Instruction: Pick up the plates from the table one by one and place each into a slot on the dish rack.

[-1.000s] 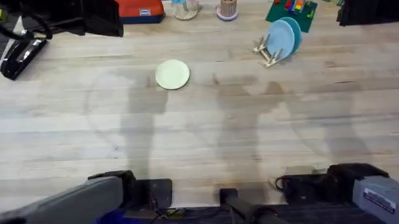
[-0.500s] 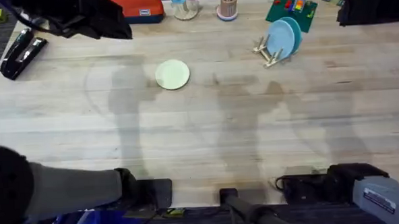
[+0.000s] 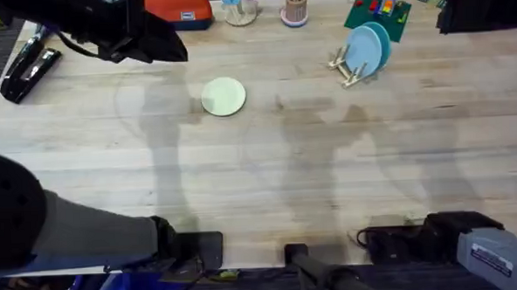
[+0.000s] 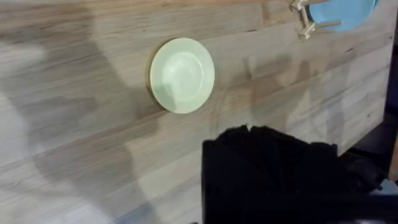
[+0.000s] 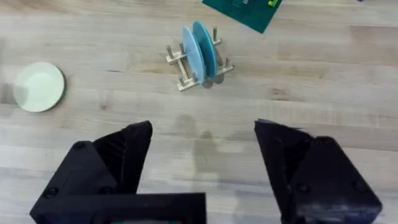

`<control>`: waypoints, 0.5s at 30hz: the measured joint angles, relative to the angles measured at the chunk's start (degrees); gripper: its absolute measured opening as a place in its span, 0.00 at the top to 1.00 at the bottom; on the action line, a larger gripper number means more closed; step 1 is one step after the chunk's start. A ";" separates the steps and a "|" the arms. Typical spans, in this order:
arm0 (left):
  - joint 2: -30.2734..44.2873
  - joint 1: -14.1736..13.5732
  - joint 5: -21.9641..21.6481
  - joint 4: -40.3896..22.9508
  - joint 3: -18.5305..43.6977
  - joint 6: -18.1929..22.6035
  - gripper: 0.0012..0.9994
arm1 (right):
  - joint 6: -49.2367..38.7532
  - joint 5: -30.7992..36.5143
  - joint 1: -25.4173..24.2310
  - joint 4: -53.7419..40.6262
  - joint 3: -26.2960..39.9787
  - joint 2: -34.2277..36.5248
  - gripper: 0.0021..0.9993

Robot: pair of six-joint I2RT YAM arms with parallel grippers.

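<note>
A pale cream-yellow plate (image 3: 224, 97) (image 4: 182, 75) (image 5: 38, 87) lies flat on the wooden table (image 3: 260, 180), left of centre toward the back. The small wooden dish rack (image 3: 350, 69) (image 5: 180, 68) stands at the back right with two light blue plates (image 3: 365, 49) (image 5: 200, 52) upright in its slots. My left gripper (image 3: 162, 49) hangs high over the back left, left of the cream plate and apart from it; it appears as a black mass (image 4: 267, 174) in the left wrist view. My right gripper (image 5: 202, 168) is open and empty, well short of the rack.
A black stapler (image 3: 28, 72) lies at the far left edge. Along the back edge stand an orange box (image 3: 183, 8), a wooden pencil cup (image 3: 294, 8) and a green board with coloured bricks (image 3: 377, 10). The arms' bases (image 3: 472, 240) are at the front edge.
My left arm has lowered its gripper, which has swung right along the back left, closer to the cream plate. The plates, rack and right arm are unmoved.
</note>
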 joint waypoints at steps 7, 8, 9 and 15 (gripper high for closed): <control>2.03 0.00 0.99 0.78 -0.09 0.20 0.96 | 0.00 0.00 0.00 0.00 0.00 0.00 0.01; 2.50 0.00 1.08 0.93 -0.09 0.22 0.96 | -0.01 0.00 0.00 0.02 0.00 0.00 0.01; 3.04 0.00 1.11 1.09 -0.09 0.24 0.96 | -0.01 0.00 0.00 0.02 0.00 0.00 0.01; 6.04 0.00 1.13 2.95 -0.89 0.68 0.96 | 0.01 0.00 0.00 0.00 0.00 0.00 0.01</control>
